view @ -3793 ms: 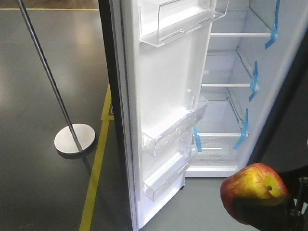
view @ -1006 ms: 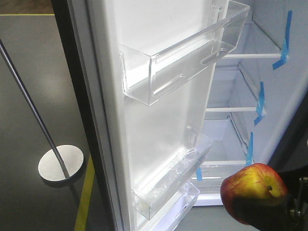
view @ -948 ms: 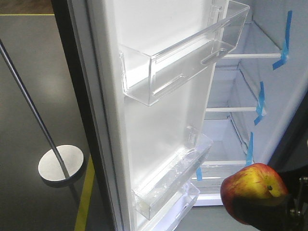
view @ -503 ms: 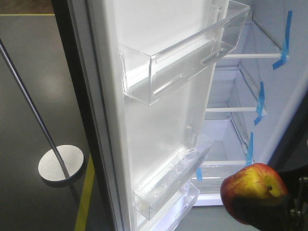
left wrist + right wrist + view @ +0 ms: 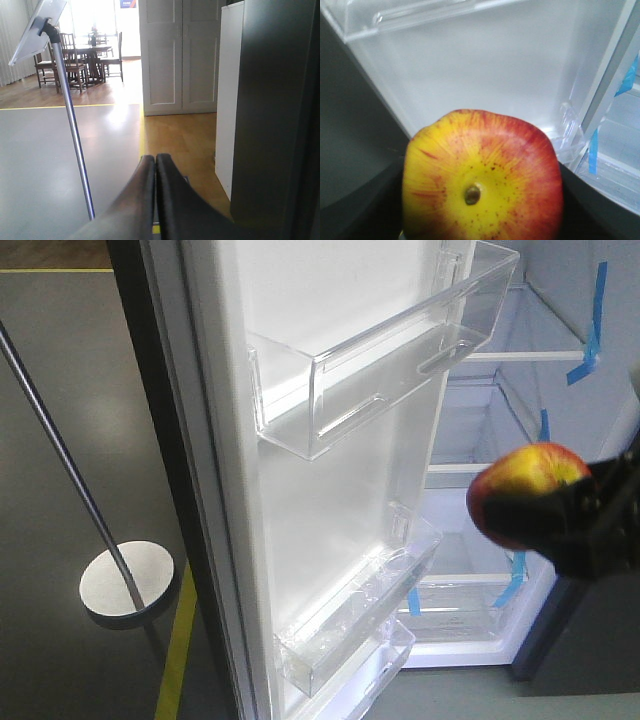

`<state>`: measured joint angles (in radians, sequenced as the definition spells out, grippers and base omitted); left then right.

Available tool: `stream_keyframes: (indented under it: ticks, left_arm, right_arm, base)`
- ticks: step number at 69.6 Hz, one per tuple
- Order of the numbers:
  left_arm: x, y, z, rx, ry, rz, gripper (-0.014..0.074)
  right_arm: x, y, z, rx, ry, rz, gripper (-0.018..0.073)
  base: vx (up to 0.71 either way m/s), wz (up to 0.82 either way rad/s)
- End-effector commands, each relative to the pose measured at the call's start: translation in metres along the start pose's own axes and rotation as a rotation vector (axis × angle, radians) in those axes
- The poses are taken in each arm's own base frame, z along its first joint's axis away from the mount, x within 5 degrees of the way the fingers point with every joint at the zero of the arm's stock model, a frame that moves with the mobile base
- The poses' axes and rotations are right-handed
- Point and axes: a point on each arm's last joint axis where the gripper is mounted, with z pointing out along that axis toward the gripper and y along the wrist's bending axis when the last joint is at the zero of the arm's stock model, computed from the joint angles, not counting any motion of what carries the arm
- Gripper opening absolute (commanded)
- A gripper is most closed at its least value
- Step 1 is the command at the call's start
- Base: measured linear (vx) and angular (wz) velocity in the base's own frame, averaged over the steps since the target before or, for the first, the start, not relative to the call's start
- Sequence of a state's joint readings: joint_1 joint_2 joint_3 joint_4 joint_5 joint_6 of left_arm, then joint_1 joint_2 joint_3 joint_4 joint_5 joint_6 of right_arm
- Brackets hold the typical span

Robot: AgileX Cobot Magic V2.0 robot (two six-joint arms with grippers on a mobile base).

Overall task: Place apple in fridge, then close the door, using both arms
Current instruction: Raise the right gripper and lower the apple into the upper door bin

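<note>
In the front view, the door [image 5: 330, 490] stands open across the middle of the frame, its white inner face carrying a clear bin [image 5: 380, 370] high up and two more bins [image 5: 360, 610] low down. Behind it at the right we see the fridge [image 5: 590, 410] with its white lining, glass shelves [image 5: 520, 356] and strips of blue tape [image 5: 590, 320]. The apple [image 5: 525, 485] hangs at the right edge, level with the middle shelves and in front of the opening, not yet on a shelf. The right arm [image 5: 600, 530] has its jaws clamped around it. At the left a metal pole [image 5: 60, 450] rises from a round base [image 5: 125, 580] beside a yellow floor line [image 5: 175, 650].

In the left wrist view, the left jaws sit at the lower centre pressed together with nothing between them. A dark grey panel [image 5: 265, 110] fills the right side.

In the right wrist view, the apple [image 5: 482, 180] fills the lower centre, stem dimple towards us, gripped on both sides by the black jaws.
</note>
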<state>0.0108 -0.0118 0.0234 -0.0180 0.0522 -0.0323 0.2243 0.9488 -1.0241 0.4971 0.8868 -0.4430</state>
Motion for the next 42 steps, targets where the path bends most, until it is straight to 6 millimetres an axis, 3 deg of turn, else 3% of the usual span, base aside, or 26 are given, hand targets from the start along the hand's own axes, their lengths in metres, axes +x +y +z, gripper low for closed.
stream_keyframes:
  ticks: [1, 22, 42]
  left_arm:
    - [-0.003, 0.0, -0.001, 0.004, -0.073, -0.008, -0.0006]
    - [-0.003, 0.0, -0.001, 0.004, -0.073, -0.008, -0.0006]
    - [-0.003, 0.0, -0.001, 0.004, -0.073, -0.008, -0.0006]
  right_arm:
    - [-0.041, -0.004, -0.007, 0.028, -0.137, -0.004, 0.0317]
    - [-0.127, -0.004, -0.026, 0.025, -0.292, -0.081, 0.0317]
    - [-0.176, -0.02, -0.001, 0.027, -0.341, -0.09, 0.0317]
  base:
    - [0.0, 0.0]
    - [0.0, 0.0]
    - [0.0, 0.0]
